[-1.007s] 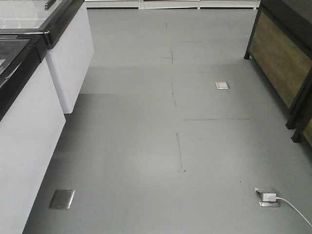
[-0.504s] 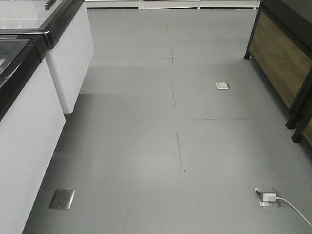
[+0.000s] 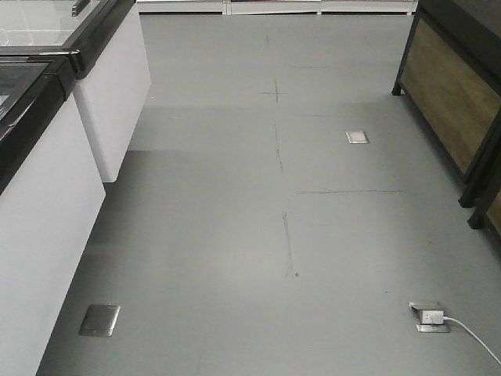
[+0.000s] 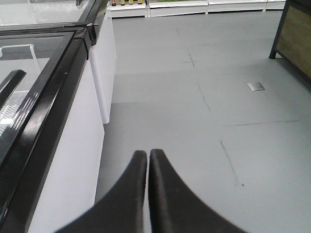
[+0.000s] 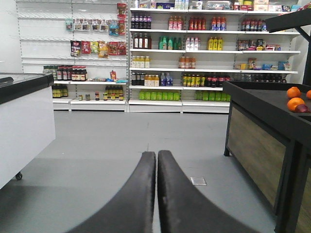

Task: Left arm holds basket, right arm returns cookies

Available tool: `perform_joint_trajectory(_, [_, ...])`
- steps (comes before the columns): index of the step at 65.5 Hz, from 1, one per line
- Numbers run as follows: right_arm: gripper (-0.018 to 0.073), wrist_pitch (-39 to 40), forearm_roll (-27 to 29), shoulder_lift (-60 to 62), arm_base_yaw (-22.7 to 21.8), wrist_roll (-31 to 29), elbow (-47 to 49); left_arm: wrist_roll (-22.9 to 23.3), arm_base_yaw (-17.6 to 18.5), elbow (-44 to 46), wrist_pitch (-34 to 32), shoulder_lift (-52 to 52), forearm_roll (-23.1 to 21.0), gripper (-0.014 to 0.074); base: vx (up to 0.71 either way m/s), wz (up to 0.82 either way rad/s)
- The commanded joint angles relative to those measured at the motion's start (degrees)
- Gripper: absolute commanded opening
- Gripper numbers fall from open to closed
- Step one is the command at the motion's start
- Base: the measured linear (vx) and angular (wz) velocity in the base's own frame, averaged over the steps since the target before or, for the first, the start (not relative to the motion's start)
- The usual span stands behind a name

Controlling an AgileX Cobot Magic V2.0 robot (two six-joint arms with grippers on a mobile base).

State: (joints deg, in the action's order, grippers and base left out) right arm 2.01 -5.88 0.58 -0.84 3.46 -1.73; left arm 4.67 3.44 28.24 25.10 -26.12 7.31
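Looking along our left end effector (image 4: 147, 154), we find it pinched closed on nothing, above grey floor (image 4: 204, 145) beside a white freezer (image 4: 73, 174). Our right end effector (image 5: 156, 155) is likewise closed and empty, facing shelves (image 5: 194, 51) of bottles (image 5: 194, 80) whose labels are too small to read. Oranges (image 5: 295, 103) lie on a dark worktop (image 5: 257, 97). Neither basket nor cookies is in view.

matt smooth grey floor (image 3: 235, 235) w/ brushed metal plate (image 3: 99, 319), glossy black freezer rim (image 4: 56, 97), wood-panel stand (image 3: 450, 94).
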Motion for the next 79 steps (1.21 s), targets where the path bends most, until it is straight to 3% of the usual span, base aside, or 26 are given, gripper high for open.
perform_joint_trajectory(1, [-0.0004,4.3,-0.3,0.6,-0.3,-0.2,0.0,0.6,0.2,2.0,-4.1,-0.7,0.7,-0.0006,0.00,0.00])
perform_joint_trajectory(27, [-0.0004,4.3,-0.3,0.6,-0.3,-0.2,0.0,0.6,0.2,2.0,-4.2,-0.5,0.3,0.0000,0.00,0.00])
perform_joint_trajectory(38, [-0.0004,4.3,-0.3,0.6,-0.3,-0.2,0.0,0.6,0.2,2.0,-4.2,-0.5,0.3,0.0048,0.00,0.00])
perform_joint_trajectory(53, [-0.0004,4.3,-0.3,0.6,-0.3,-0.2,0.0,0.6,0.2,2.0,-4.2,-0.5,0.3,0.0221,0.00,0.00])
perform_joint_trajectory(70, [-0.0004,4.3,-0.3,0.6,-0.3,-0.2,0.0,0.6,0.2,2.0,-4.2,-0.5,0.3,0.0508,0.00,0.00])
perform_joint_trajectory(79, [-0.0004,4.3,-0.3,0.6,-0.3,-0.2,0.0,0.6,0.2,2.0,-4.4,-0.5,0.3,0.0568,0.00,0.00])
